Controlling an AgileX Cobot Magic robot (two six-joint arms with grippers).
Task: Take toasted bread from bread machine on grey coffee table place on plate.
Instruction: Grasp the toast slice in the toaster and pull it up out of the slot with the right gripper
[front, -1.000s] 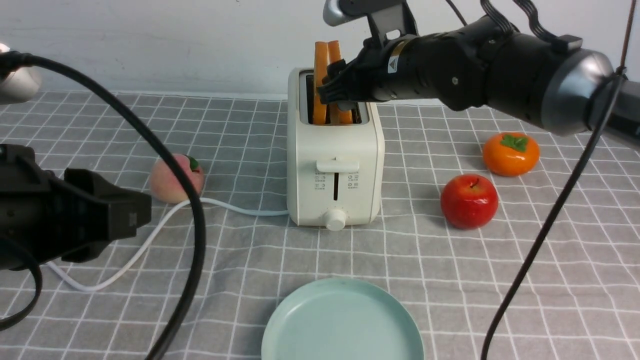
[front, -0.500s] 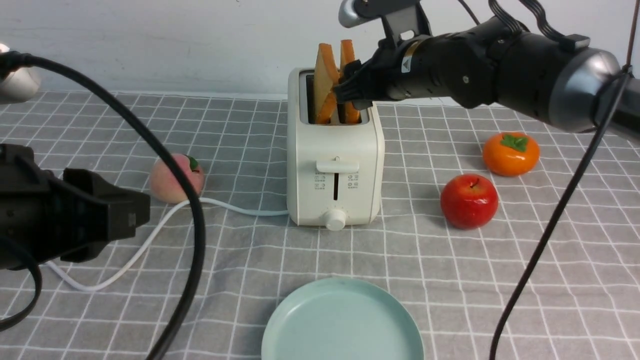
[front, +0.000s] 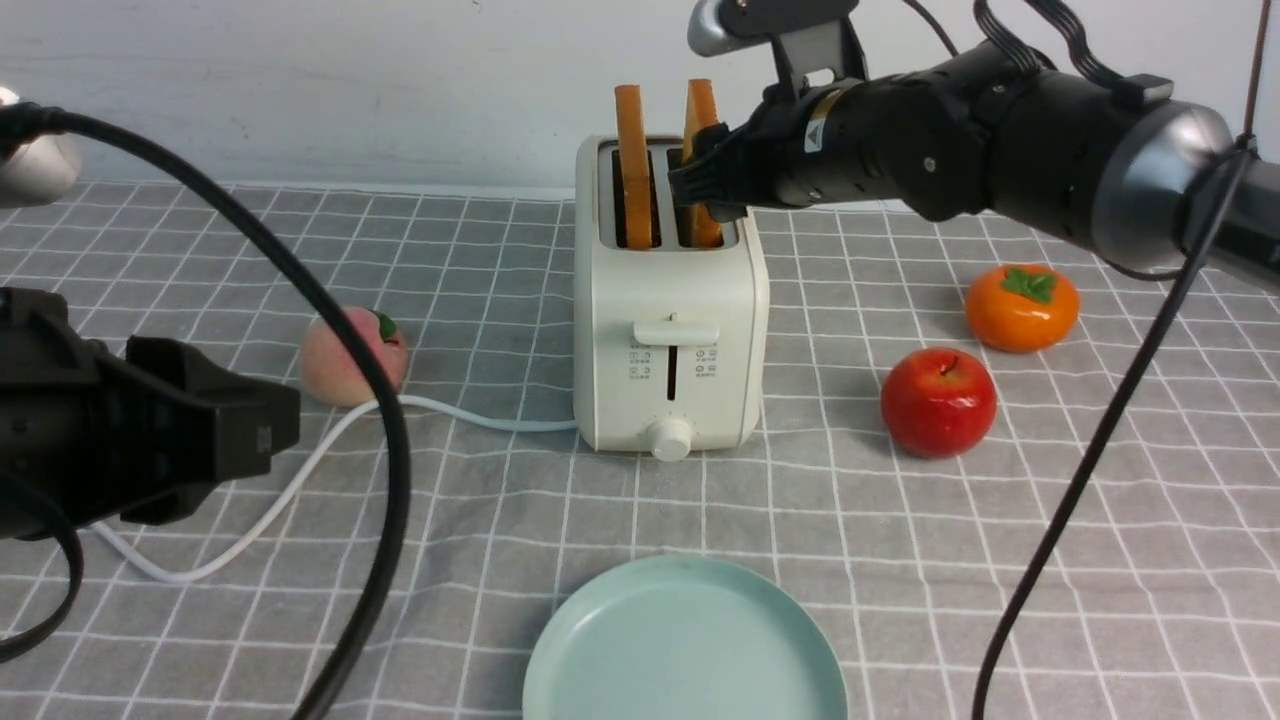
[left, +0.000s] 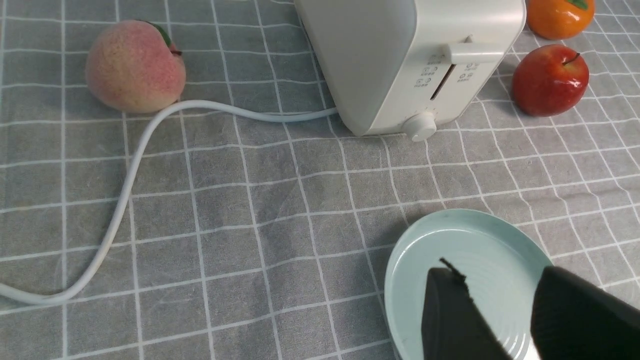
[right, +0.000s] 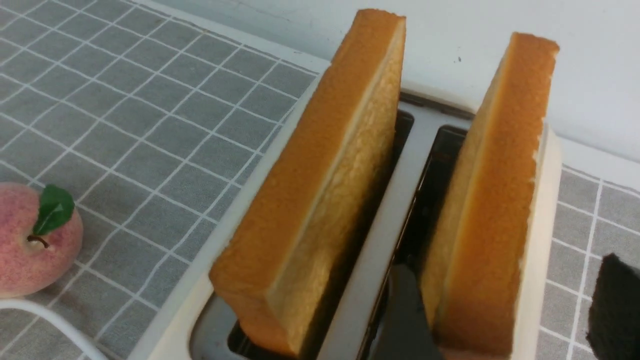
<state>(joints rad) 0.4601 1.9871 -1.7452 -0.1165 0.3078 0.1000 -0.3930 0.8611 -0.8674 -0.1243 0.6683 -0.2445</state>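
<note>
Here the right end effector (front: 706, 188) straddles the right-hand slice of toasted bread (right: 490, 200), jaws open, both slices standing in the bread machine (front: 670, 330); it should close squarely on the faces, then lift straight up.

The toaster (front: 670, 330) stands mid-table (front: 200, 250) with toast (front: 633, 165) upright in each slot. From the toaster, the plate (front: 685, 645) lies at 6 o'clock, the peach (front: 350, 357) at 9, the apple (front: 938, 402) at 3 and the persimmon (front: 1022, 307) at 2. The cord (front: 300, 480) runs toward 8, before the peach.
</note>
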